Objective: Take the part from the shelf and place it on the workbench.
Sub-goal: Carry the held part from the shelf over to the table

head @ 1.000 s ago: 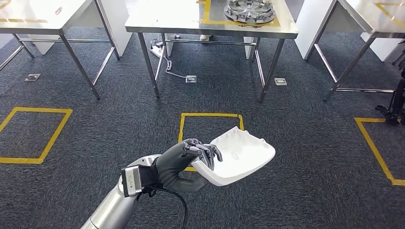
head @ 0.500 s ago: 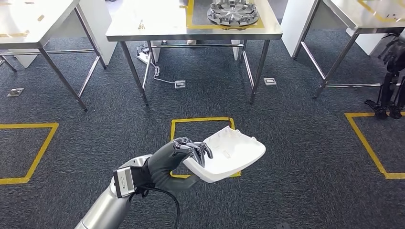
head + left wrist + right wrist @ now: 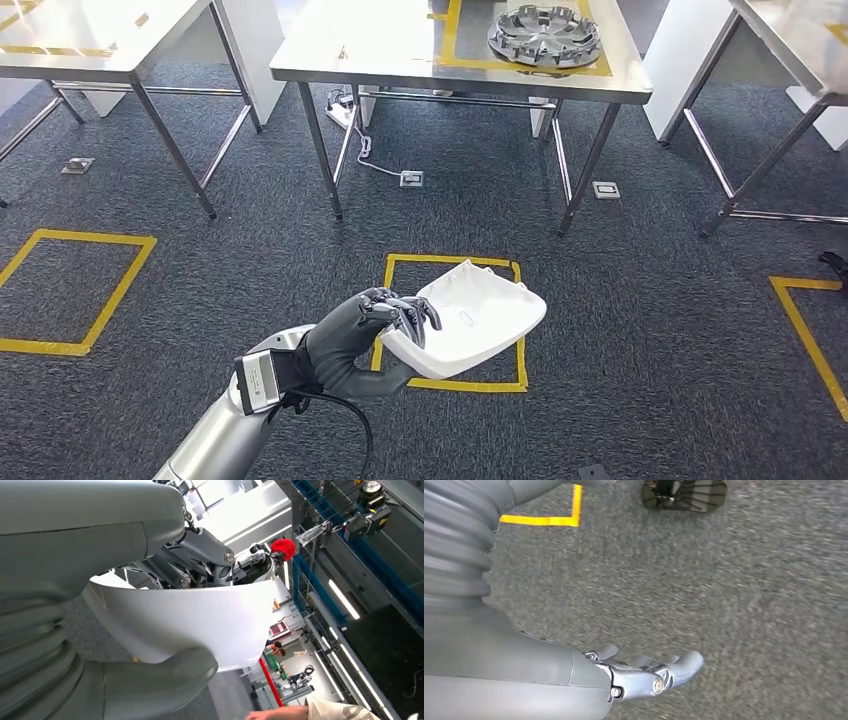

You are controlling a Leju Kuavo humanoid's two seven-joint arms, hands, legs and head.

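Left hand (image 3: pixel 362 338) holds white part (image 3: pixel 470 320) hollow-up, pointing toward workbench (image 3: pixel 400 55).

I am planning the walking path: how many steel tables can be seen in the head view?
3, each cut off by the frame: one far left, one in the middle carrying a round metal part, one far right. More may stand outside the frame.

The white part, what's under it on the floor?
Under the white part, held up by the left robot hand, lies dark carpet with a yellow tape square. The part covers much of that square's inside.
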